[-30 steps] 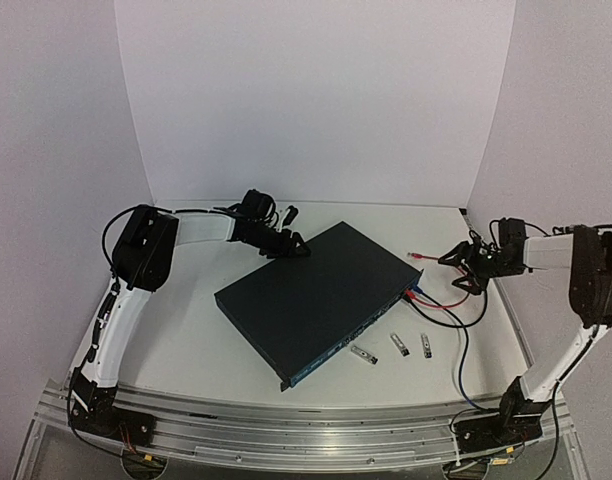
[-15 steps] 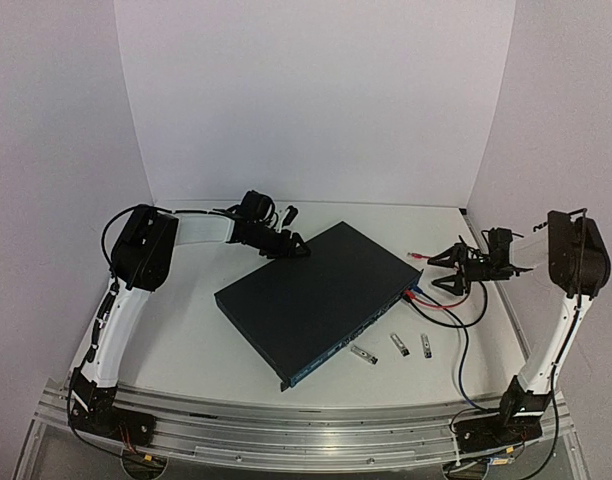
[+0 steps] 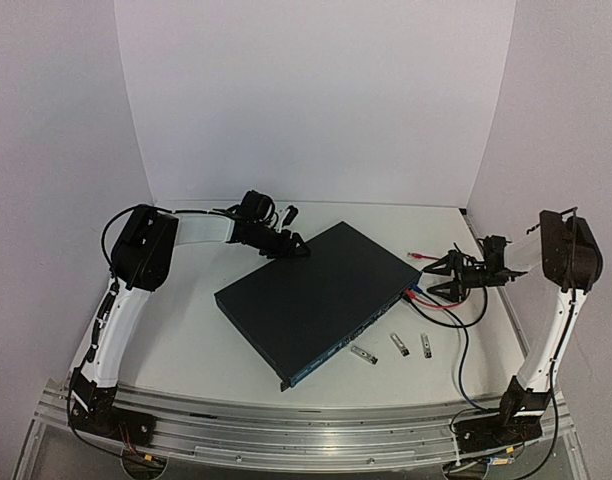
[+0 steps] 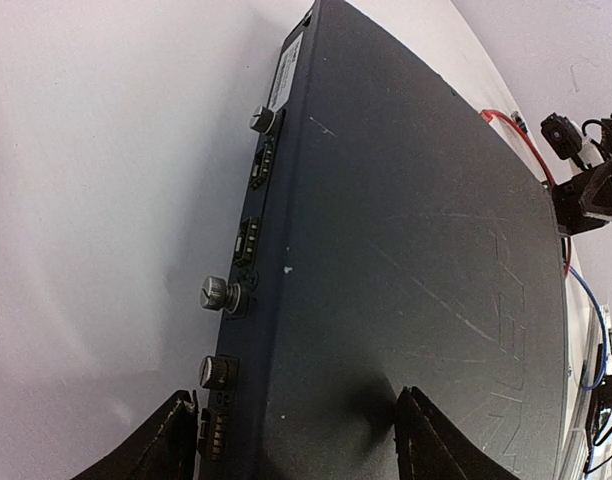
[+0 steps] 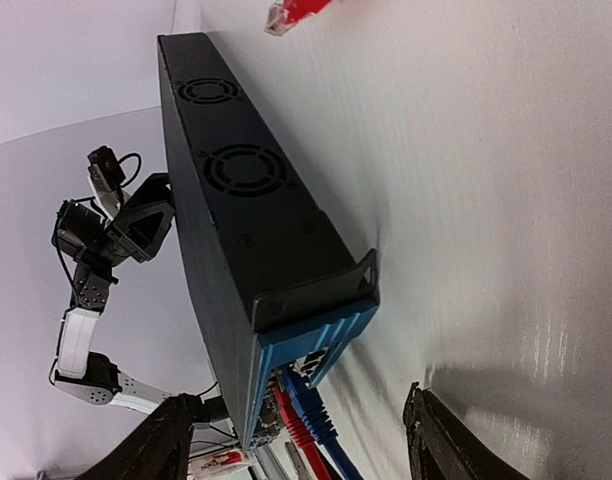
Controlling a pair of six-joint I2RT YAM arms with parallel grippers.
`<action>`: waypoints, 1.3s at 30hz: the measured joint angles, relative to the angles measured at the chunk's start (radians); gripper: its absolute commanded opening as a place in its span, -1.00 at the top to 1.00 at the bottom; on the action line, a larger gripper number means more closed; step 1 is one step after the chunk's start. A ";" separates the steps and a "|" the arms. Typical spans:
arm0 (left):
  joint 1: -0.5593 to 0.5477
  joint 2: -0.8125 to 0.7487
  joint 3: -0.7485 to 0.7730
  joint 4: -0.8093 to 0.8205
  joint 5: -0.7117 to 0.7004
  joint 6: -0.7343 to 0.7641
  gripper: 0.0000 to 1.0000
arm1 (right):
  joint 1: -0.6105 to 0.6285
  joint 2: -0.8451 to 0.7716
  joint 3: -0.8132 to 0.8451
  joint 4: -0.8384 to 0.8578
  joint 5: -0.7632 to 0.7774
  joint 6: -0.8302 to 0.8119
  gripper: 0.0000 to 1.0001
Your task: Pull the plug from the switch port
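The switch (image 3: pixel 316 298) is a flat dark box lying slantwise mid-table, with a blue front face (image 5: pixel 316 340). A red plug (image 5: pixel 304 432) and a blue plug (image 5: pixel 324 405) sit in ports at its right front corner (image 3: pixel 414 293). My right gripper (image 3: pixel 438 277) hovers just right of that corner, open, and both plugs lie ahead between its fingers (image 5: pixel 436 440) without touching them. My left gripper (image 3: pixel 286 247) stands open astride the switch's back edge (image 4: pixel 276 300). One of its fingers (image 4: pixel 426 440) is over the top and the other is beside the back face.
A loose red plug (image 3: pixel 418 257) lies on the table behind the right gripper. Red, blue and black cables (image 3: pixel 456 320) loop to the right front. Three small metal modules (image 3: pixel 397 344) lie before the switch. White walls close the back and sides.
The right gripper has moved left toward the switch's right corner, and its arm has folded more upright. The left arm and the switch have not moved.
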 measured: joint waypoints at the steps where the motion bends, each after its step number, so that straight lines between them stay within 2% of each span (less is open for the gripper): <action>1: 0.000 0.000 0.000 0.000 0.000 0.000 -0.32 | 0.003 0.005 0.000 -0.006 0.000 -0.003 -0.40; 12: 0.000 0.001 0.006 -0.004 0.000 0.013 -0.32 | 0.057 0.022 0.008 -0.037 -0.009 -0.015 -0.26; 34: 0.000 0.004 0.014 -0.014 0.002 0.014 -0.32 | 0.069 0.033 -0.031 -0.014 -0.057 -0.012 -0.19; 39: 0.000 0.005 0.014 -0.014 0.002 0.014 -0.32 | 0.069 0.027 -0.040 -0.010 -0.049 -0.012 -0.08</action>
